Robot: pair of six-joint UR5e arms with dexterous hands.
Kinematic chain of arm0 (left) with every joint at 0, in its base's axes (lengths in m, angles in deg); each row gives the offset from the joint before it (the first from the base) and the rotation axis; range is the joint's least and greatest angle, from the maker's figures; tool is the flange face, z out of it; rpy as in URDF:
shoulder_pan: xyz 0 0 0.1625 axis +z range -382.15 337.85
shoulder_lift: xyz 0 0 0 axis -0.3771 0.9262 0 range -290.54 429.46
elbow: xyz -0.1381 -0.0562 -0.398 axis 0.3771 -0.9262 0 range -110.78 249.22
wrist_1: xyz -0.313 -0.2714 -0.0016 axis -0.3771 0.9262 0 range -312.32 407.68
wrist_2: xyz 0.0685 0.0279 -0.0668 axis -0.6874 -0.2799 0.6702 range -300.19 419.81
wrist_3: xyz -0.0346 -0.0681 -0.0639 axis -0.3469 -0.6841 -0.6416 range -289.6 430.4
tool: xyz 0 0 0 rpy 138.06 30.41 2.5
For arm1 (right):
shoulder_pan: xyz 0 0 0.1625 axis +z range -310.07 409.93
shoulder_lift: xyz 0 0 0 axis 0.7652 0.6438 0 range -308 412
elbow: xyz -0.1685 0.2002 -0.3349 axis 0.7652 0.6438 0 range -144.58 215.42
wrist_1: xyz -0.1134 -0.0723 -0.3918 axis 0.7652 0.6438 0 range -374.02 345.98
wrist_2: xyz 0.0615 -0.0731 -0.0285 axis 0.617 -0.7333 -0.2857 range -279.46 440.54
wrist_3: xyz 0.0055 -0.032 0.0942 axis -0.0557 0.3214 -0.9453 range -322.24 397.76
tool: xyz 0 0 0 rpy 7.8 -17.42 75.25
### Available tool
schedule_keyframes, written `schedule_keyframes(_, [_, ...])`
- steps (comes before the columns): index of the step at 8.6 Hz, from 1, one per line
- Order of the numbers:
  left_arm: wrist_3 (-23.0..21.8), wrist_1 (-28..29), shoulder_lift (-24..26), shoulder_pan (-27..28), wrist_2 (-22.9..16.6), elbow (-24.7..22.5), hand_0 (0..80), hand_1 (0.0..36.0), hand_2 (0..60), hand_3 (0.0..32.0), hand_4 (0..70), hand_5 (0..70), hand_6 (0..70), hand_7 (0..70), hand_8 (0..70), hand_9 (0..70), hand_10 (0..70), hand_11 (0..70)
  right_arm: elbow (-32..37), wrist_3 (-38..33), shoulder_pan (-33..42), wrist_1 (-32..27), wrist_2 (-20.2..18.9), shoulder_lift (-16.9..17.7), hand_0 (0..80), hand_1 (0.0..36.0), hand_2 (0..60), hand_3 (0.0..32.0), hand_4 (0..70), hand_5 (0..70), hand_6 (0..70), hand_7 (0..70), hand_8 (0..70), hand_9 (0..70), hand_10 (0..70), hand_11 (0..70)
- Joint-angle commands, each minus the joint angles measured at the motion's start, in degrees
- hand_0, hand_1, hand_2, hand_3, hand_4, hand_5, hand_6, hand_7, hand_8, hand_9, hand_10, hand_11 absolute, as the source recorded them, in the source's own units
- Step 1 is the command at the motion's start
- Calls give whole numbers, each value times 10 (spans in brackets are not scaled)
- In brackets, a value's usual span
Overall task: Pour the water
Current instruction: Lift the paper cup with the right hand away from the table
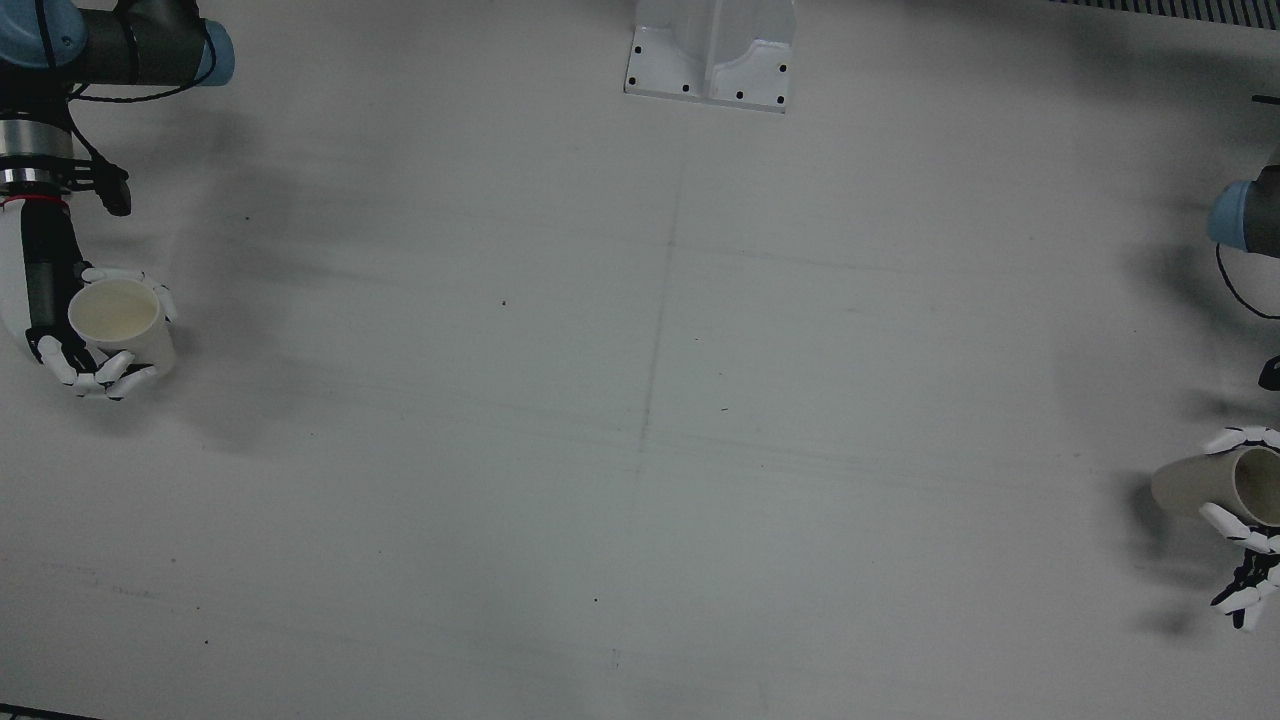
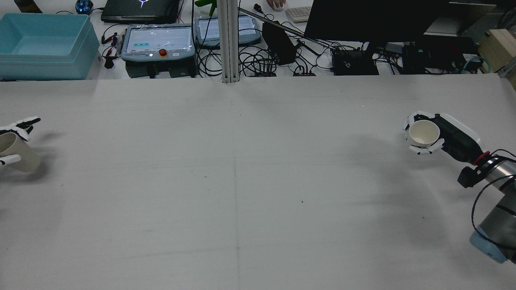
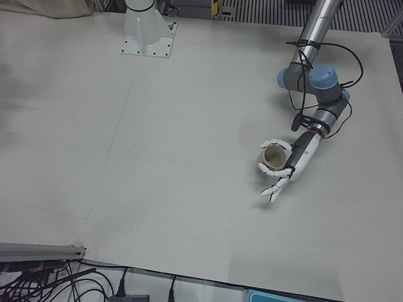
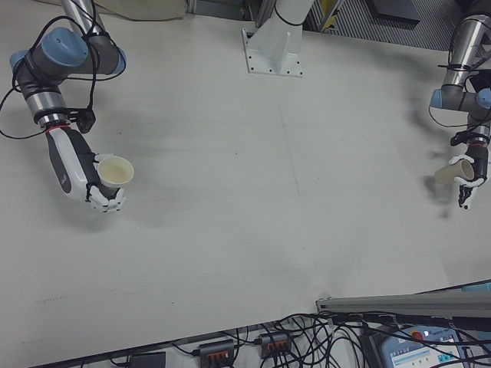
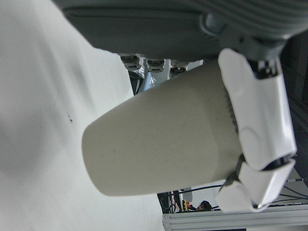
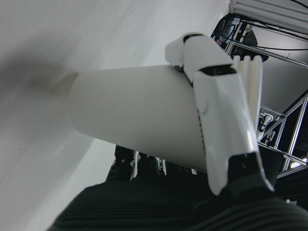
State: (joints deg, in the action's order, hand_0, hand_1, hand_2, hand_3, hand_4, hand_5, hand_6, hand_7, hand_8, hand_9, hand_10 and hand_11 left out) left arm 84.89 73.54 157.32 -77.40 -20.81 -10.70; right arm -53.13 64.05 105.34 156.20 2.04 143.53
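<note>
Right hand (image 1: pixel 85 335), black and white, is wrapped around a stack of nested cream-white paper cups (image 1: pixel 122 322). White fingers (image 4: pixel 103 201) curl round the wall from both sides; the hand is clamped on it. This stack stands close to upright with its mouth facing up, and the rear view shows a pale interior; whether it holds water cannot be told. It sits at the far right side of the grey-white table (image 1: pixel 640 420), near the table edge on the robot's right. In the right-front view it appears lifted a little off the surface, with its shadow below.

Left hand (image 3: pixel 286 165) holds a cream-white paper cup (image 3: pixel 273 156) at the opposite side of the table, well apart from the stack. Thumb and some fingers (image 5: pixel 257 120) press on the cup wall near the rim, while other fingers (image 3: pixel 272 192) stick out straight past it. This cup is tilted: in the front view its base points toward the table's middle. In the left hand view its base hangs clear of the surface.

White arm pedestal (image 1: pixel 712 55) stands at the table's robot side, midway between the arms.
</note>
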Motion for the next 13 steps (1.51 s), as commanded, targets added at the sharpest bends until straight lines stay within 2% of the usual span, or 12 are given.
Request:
schedule_keyframes(1, [-17, -84, -31, 0, -7, -143, 529, 358, 600, 0, 655, 700, 127, 162, 28, 39, 15, 39, -224, -40, 118, 188, -60, 40, 800, 360, 533, 0, 88, 664, 314, 502, 373, 523, 270, 429])
schedule_keyframes(2, [-18, -125, -28, 0, -9, -194, 526, 358, 600, 0, 659, 700, 134, 164, 30, 40, 14, 38, -277, -45, 207, 260, -119, 1, 800, 360, 600, 0, 95, 677, 332, 512, 381, 530, 274, 433])
schedule_keyframes(3, [-17, -155, -13, 3, -15, -213, 531, 360, 600, 0, 673, 700, 141, 169, 30, 38, 14, 40, -304, -57, 264, 340, -138, -69, 800, 360, 600, 0, 127, 700, 392, 577, 430, 580, 292, 455])
schedule_keyframes(4, [-8, -196, 28, 5, -38, -226, 525, 360, 600, 0, 679, 700, 146, 173, 33, 41, 14, 40, -310, -70, 277, 360, -141, -108, 800, 360, 600, 0, 181, 700, 477, 700, 493, 649, 310, 477])
schedule_keyframes(5, [18, -229, 58, 12, -68, -240, 529, 360, 600, 0, 689, 700, 153, 179, 35, 42, 13, 39, -312, -75, 278, 400, -143, -167, 800, 360, 600, 0, 210, 700, 507, 700, 518, 668, 326, 497])
schedule_keyframes(6, [43, -271, 101, 32, -81, -241, 534, 360, 600, 0, 682, 700, 148, 175, 32, 38, 12, 37, -309, -67, 277, 438, -139, -226, 800, 360, 595, 0, 257, 700, 535, 700, 528, 659, 336, 513])
schedule_keyframes(7, [76, -313, 147, 71, -85, -246, 537, 360, 600, 0, 687, 700, 152, 178, 34, 39, 13, 40, -303, -9, 276, 457, -130, -288, 800, 360, 593, 0, 282, 700, 557, 700, 541, 664, 332, 508])
schedule_keyframes(8, [112, -363, 205, 107, -85, -250, 532, 360, 600, 0, 695, 700, 153, 179, 36, 43, 15, 41, -302, 64, 237, 519, -113, -369, 800, 360, 600, 0, 286, 700, 570, 700, 549, 676, 335, 512])
schedule_keyframes(9, [116, -399, 245, 126, -84, -244, 548, 360, 600, 0, 700, 700, 151, 181, 36, 44, 17, 46, -302, 121, 190, 533, -79, -403, 800, 360, 600, 0, 314, 700, 607, 700, 566, 700, 338, 515])
schedule_keyframes(10, [115, -414, 272, 129, -84, -241, 544, 360, 600, 0, 699, 700, 148, 179, 37, 46, 17, 47, -289, 190, 132, 533, -54, -418, 800, 360, 600, 0, 320, 700, 610, 700, 564, 700, 342, 520])
schedule_keyframes(13, [113, -466, 339, 129, -83, -239, 543, 360, 600, 0, 700, 700, 150, 181, 37, 46, 17, 45, -202, 406, -100, 532, 86, -509, 800, 360, 600, 0, 322, 700, 601, 700, 534, 687, 366, 552])
